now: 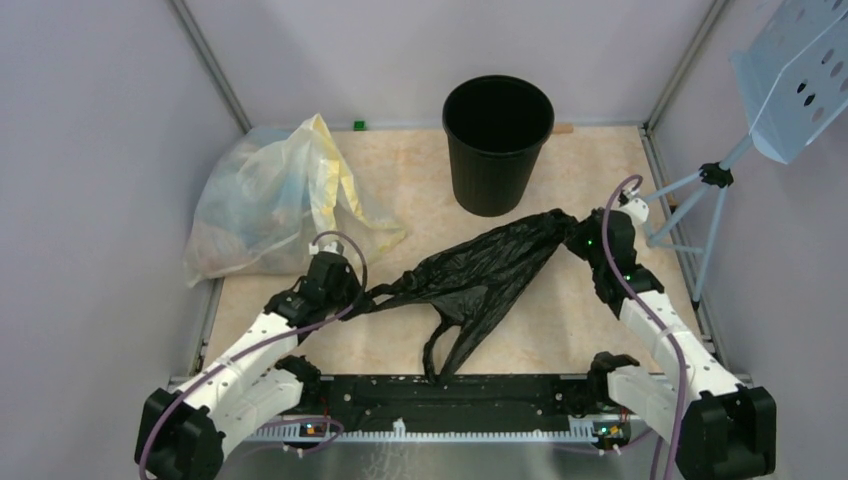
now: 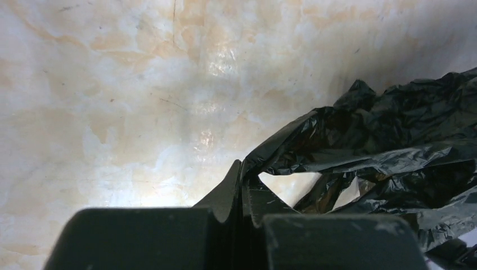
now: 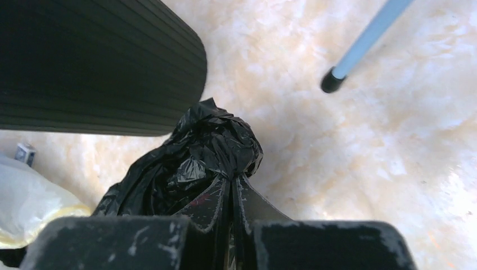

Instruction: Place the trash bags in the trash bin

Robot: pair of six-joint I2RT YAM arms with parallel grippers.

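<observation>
The black trash bag hangs stretched between both arms above the table, its loop handles dangling toward the near edge. My left gripper is shut on the bag's left end; in the left wrist view the jaws pinch a fold of the crinkly plastic. My right gripper is shut on the bag's right end, with bunched plastic clamped at its tips. The round black trash bin stands upright at the back, just behind the bag's right end; its ribbed side shows in the right wrist view.
A big translucent pale-yellow bag with stuff inside lies at the back left, also seen as a pale edge. A light-blue tripod stand with a perforated plate stands at the right; one of its feet rests near my right gripper.
</observation>
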